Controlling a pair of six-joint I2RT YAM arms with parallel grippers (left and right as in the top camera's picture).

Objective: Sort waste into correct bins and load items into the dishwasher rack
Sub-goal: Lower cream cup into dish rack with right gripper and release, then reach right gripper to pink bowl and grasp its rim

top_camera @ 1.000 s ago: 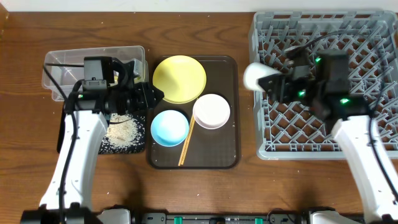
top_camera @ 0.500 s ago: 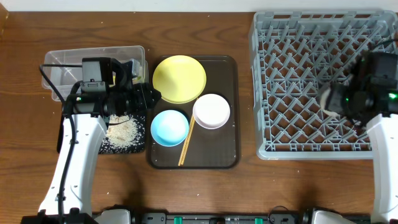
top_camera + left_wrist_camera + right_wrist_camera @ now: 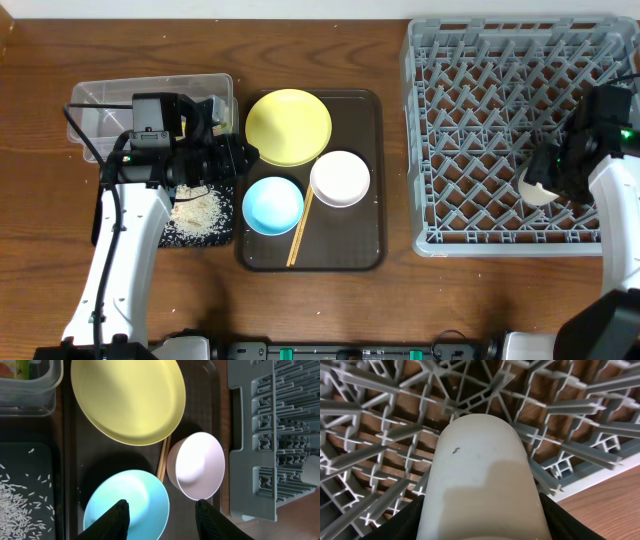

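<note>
We log the right gripper (image 3: 547, 181) pinching the small pale cup (image 3: 482, 477) over the dishwasher rack (image 3: 480, 100), lower right of the overhead frame. Left gripper (image 3: 161, 512) jaws spread above the light blue bowl (image 3: 125, 502).

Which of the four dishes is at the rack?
The pale cup, held in the right gripper over the rack; the plate, blue bowl and white bowl sit on the brown tray.

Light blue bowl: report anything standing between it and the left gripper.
Nothing visible does. The left gripper, open, faces the light blue bowl with only air between. The white bowl sits beside it, and the chopsticks lie in the gap between the two bowls.
</note>
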